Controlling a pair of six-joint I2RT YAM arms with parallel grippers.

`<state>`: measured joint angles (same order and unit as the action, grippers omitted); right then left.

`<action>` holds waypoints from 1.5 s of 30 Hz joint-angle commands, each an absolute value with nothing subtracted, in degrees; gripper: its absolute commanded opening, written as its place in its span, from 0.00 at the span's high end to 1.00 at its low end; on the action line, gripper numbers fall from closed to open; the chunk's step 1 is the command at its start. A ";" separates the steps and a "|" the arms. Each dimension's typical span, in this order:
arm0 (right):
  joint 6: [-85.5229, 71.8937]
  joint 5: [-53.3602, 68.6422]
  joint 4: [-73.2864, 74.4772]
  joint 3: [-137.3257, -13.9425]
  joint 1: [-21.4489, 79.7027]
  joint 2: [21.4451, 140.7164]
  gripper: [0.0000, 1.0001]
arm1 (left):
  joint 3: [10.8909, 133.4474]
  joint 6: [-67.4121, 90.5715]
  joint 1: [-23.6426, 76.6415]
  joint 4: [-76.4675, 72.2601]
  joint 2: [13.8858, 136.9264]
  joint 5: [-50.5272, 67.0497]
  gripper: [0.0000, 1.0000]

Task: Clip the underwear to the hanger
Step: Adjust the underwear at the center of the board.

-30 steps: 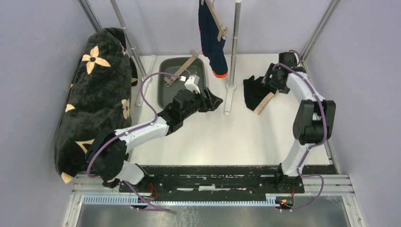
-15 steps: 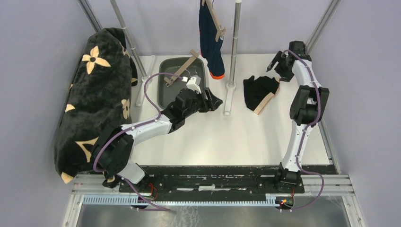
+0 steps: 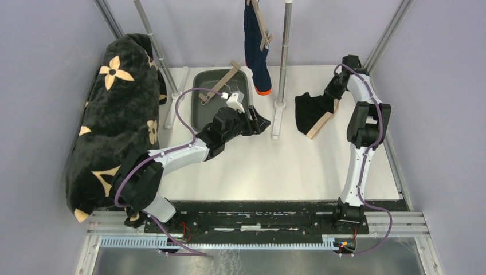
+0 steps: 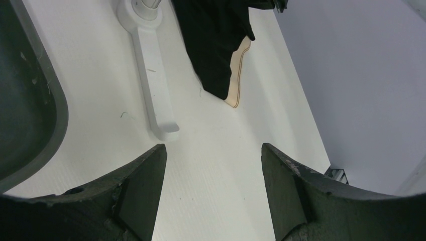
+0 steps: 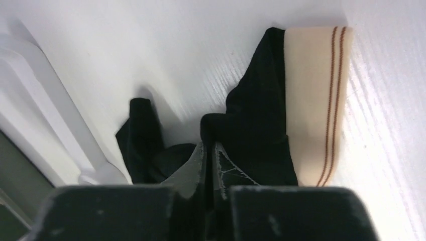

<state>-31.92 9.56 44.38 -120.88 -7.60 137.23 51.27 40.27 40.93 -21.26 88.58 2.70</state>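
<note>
Black underwear [image 3: 310,112] with a beige striped waistband [image 5: 314,100] lies crumpled on the white table, right of the stand. My right gripper [image 3: 333,94] sits at its far right edge, jaws pressed together on a fold of the black fabric [image 5: 256,120], as the right wrist view shows at the gripper [image 5: 210,155]. A wooden clip hanger [image 3: 220,86] lies in the grey bin [image 3: 200,114]. My left gripper [image 3: 259,122] hovers by the bin, open and empty [image 4: 213,165], with the underwear [image 4: 213,40] ahead of it.
A second hanger with a navy garment [image 3: 256,46] hangs from the rail. The white stand's pole [image 3: 282,57] and foot [image 4: 150,60] rise between the bin and the underwear. A large black plush bag [image 3: 114,114] fills the left side.
My right gripper swung from the back right corner down onto the underwear's edge and shut on the fabric. The left arm stayed where it was.
</note>
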 commanded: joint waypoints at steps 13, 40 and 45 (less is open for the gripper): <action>-31.56 3.53 24.66 -96.33 -4.69 102.84 1.00 | 51.93 39.55 40.59 -24.43 85.26 3.19 0.25; -32.28 -23.74 41.01 -83.15 -0.35 75.08 1.00 | 48.34 38.58 40.47 -22.59 77.27 1.21 0.25; -31.90 -33.21 43.45 -84.12 2.14 72.26 1.00 | 48.26 38.67 40.51 -22.89 77.30 1.38 0.25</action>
<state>-32.14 -21.21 41.63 -80.31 -0.05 76.07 48.10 40.25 40.84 -21.12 78.87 1.78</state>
